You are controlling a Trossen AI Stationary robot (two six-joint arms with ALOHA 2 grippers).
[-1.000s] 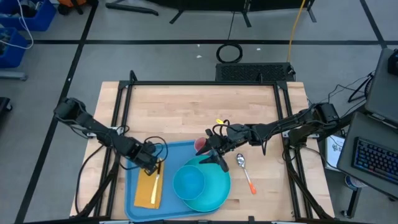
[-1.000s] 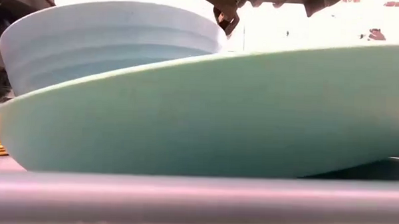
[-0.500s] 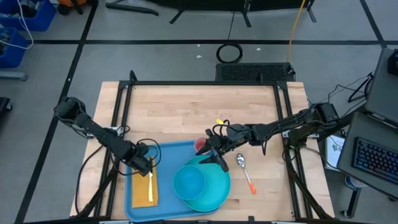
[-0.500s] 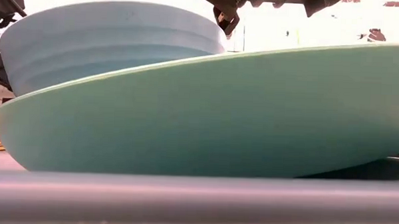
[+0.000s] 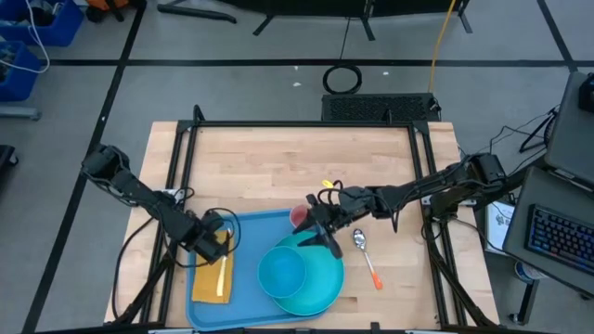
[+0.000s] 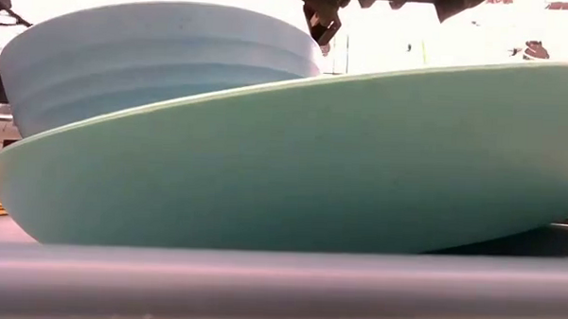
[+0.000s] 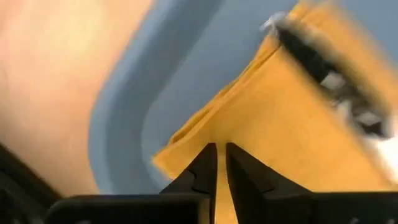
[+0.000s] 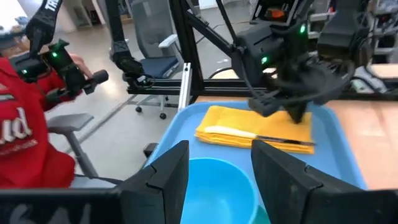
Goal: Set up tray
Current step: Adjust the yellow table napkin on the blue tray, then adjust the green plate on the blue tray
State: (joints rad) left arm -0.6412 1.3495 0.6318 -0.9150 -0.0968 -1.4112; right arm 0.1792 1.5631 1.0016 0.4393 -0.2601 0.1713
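A light-blue tray (image 5: 249, 227) lies at the near edge of a wooden table (image 5: 278, 167), left of its middle, as two dark robot arms work over it. On the tray's left part lies a folded yellow napkin (image 5: 213, 276) with a piece of cutlery (image 5: 224, 275) on top; its kind is hard to make out. On the tray's right part rests a round teal plate (image 5: 320, 283), its right side reaching past the tray's rim, carrying a small blue bowl (image 5: 282, 273). The left gripper (image 5: 208, 249) hovers at the napkin's far end, its fingers (image 7: 202, 168) close together with only a narrow slit between them and nothing clamped, seen from the left wrist. The right gripper (image 5: 320, 234) hangs above the plate's far rim, its fingers (image 8: 171, 167) spread apart and empty. A small red object (image 5: 299, 215) sits beside that gripper at the tray's far right corner. On the bare table to the right of the plate lies a spoon (image 5: 362, 243) with an orange handle. A person in a red top (image 8: 22, 134) is seated on the near side of the table
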